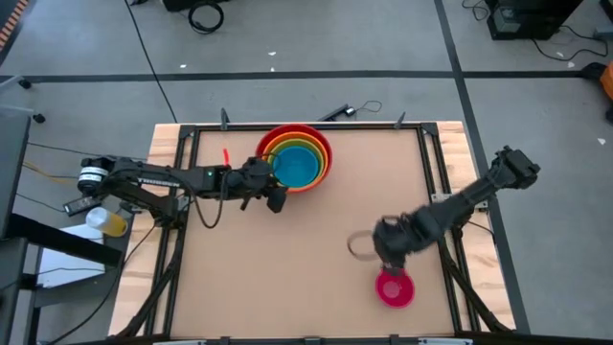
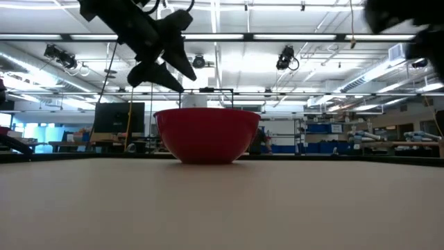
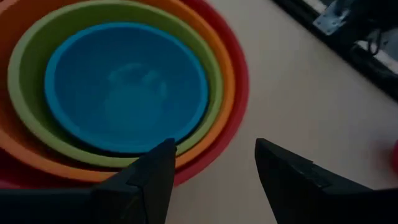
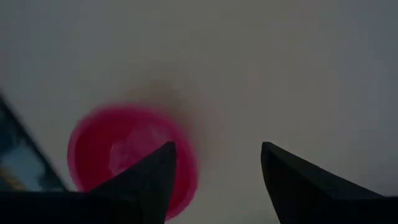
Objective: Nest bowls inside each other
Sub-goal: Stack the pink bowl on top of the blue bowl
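Note:
Four bowls stand nested at the table's far middle: red (image 1: 324,163) outermost, then orange (image 1: 273,142), yellow-green (image 1: 308,147) and blue (image 1: 296,167) innermost. The low view shows only the red bowl (image 2: 207,135), resting on its base. My left gripper (image 1: 275,198) (image 3: 213,144) hangs open just above and beside the stack's near-left rim (image 3: 239,81). The small magenta pink bowl (image 1: 395,288) (image 4: 124,152) sits alone on the table near the right front. My right gripper (image 1: 388,261) (image 4: 217,147) hovers open over the table just beyond that bowl, pointing down.
A small red tab sits on my left arm, left of the stack. Black frame rails (image 1: 426,153) run along the table's edges. The wide brown tabletop (image 1: 287,268) between the stack and the pink bowl is bare board.

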Action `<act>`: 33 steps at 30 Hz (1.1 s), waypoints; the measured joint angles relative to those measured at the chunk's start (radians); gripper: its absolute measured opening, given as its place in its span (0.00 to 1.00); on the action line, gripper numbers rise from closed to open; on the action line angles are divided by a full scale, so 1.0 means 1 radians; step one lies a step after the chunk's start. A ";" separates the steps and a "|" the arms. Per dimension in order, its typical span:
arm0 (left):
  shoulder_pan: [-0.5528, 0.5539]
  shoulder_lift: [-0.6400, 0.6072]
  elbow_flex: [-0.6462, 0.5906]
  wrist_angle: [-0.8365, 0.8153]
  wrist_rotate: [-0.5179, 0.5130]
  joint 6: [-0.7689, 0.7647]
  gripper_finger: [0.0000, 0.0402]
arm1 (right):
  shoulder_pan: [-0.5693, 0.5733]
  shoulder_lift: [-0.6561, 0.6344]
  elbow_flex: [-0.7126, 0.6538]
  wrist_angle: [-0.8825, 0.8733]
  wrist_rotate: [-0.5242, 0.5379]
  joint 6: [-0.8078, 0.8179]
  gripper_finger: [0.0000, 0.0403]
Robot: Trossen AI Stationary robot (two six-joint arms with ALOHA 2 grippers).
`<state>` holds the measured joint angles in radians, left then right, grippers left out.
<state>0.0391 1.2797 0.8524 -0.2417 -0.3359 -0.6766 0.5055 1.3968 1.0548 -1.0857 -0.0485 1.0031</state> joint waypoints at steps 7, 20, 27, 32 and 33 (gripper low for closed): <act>-0.005 -0.003 0.000 0.022 0.000 0.006 0.55 | 0.170 0.045 -0.089 0.133 0.037 -0.003 0.59; -0.067 -0.003 0.000 0.022 0.000 -0.064 0.53 | 0.204 0.199 -0.156 0.256 -0.035 -0.023 0.43; -0.085 -0.003 0.000 0.022 0.000 -0.073 0.45 | 0.178 0.186 -0.147 0.271 0.042 -0.120 0.05; -0.082 -0.003 0.000 0.023 0.000 -0.072 0.42 | 0.096 0.155 -0.153 0.266 0.152 -0.136 0.08; -0.082 -0.003 0.000 0.023 0.000 -0.070 0.41 | 0.077 0.148 -0.154 0.260 0.168 -0.135 0.08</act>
<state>-0.0425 1.2762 0.8524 -0.2185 -0.3359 -0.7465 0.5823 1.5446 0.9009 -0.8253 0.1199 0.8680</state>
